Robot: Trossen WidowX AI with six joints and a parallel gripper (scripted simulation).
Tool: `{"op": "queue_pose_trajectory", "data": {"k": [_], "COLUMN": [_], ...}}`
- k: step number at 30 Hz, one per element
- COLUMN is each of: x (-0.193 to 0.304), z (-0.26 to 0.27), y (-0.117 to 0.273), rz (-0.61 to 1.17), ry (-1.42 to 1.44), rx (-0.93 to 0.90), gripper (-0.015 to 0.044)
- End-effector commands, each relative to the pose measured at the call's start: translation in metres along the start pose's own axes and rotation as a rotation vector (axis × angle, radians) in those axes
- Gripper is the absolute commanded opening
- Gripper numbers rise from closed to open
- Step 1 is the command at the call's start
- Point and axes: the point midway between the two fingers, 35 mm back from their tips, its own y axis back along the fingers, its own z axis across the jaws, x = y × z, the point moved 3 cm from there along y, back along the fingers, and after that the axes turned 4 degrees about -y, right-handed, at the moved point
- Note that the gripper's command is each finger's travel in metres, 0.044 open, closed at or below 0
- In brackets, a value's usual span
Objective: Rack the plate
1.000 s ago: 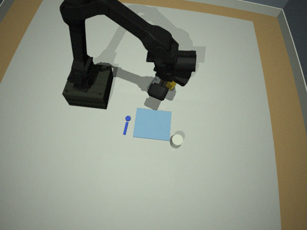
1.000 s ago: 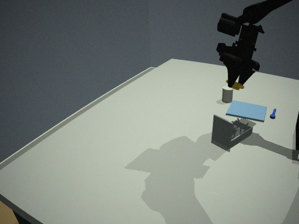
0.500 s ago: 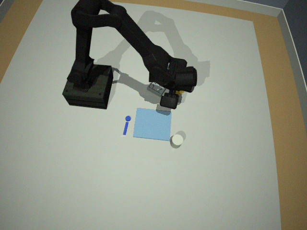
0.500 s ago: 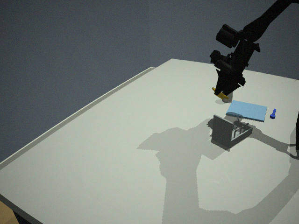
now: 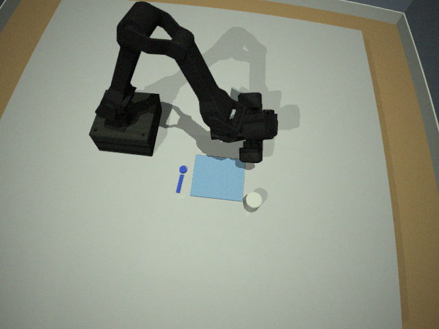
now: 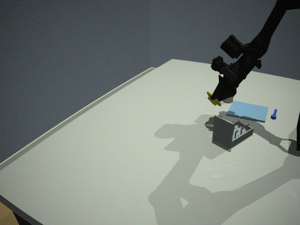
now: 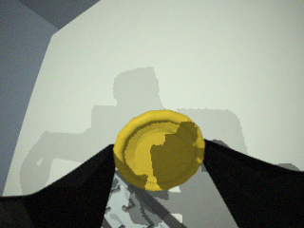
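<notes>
The gripper grips 1 yellow plate above the dish rack; next likely comes aligning it with 1 slot.
</notes>
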Motion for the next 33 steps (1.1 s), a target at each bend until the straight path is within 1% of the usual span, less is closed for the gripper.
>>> {"op": "queue_pose_trajectory", "data": {"k": [1,16,33], "x": [0.007,0.026,0.063], "z": [-0.006,-0.013,-0.008], "y": [-0.004,-0.003,0.012], "rz": [-0.034,-0.169,-0.307], "ry": [0.056,0.292,0.608], "rx": [-0.066,-0.262,-0.451], "gripper": [0.0000,0.0000,0.0000]}}
